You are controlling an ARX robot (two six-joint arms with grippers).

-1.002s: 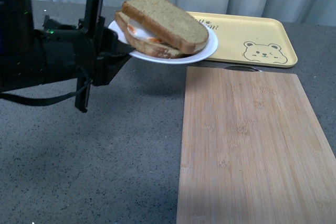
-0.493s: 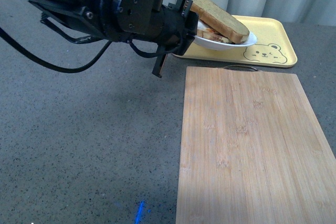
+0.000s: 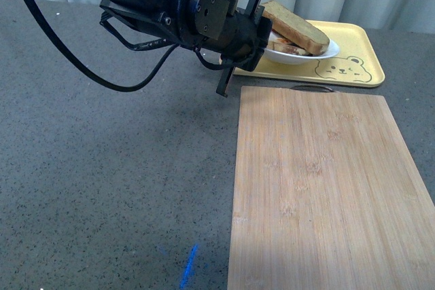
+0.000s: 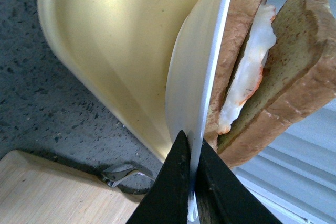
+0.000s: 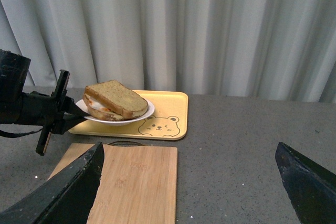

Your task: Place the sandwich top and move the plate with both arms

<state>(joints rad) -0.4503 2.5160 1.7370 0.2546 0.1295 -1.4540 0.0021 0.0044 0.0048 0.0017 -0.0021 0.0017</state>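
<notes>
**Front view, upper centre.** The left gripper (image 3: pixel 262 28) has its jaws narrowed onto the near rim of the plate (image 3: pixel 319 53), which it holds over the yellow tray (image 3: pixel 353 35). The sandwich top (image 3: pixel 296 25) lies skewed on the egg slice (image 3: pixel 282 46). The right gripper (image 5: pixel 189 182) stands wide and empty.

**Handling, as judged.** The plate is stiff and probably slippery, and it is cantilevered from one edge. The bread is light, soft and unfastened, so a tilt could slide it. The opposite rim would suit a second hold. Whether the plate touches the tray is unclear.

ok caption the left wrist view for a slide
Left hand pinches plate rim, sandwich top in place, above the yellow tray
</notes>
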